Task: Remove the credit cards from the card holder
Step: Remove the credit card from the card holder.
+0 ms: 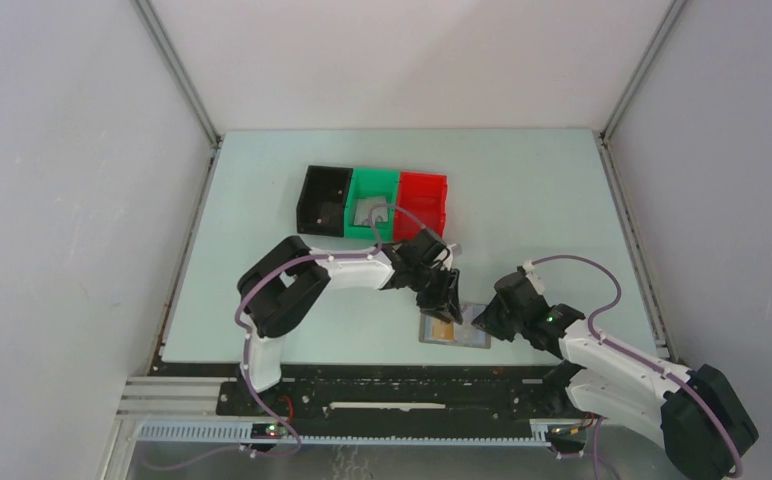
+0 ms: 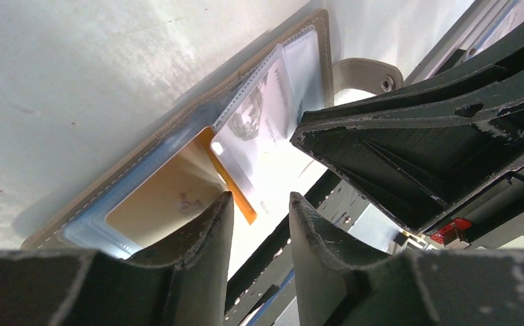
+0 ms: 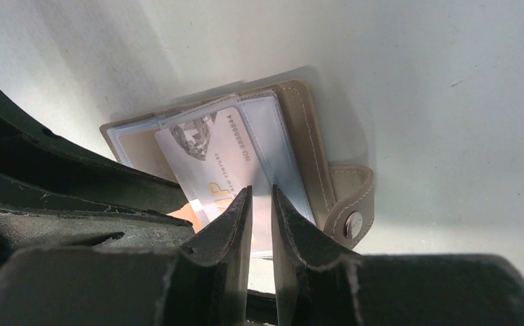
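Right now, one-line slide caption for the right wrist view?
Right hand, jaws narrowly apart, over a silver card angled partway out of the open taupe card holder.

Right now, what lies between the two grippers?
The open card holder, with the orange card and grey card, lies between the left gripper and right gripper; the top view shows it.

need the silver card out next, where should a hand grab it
Pinch the silver card by its left long edge, which sticks out of the card holder pocket, coming from the left hand side; its far edge is tucked under the clear sleeve.
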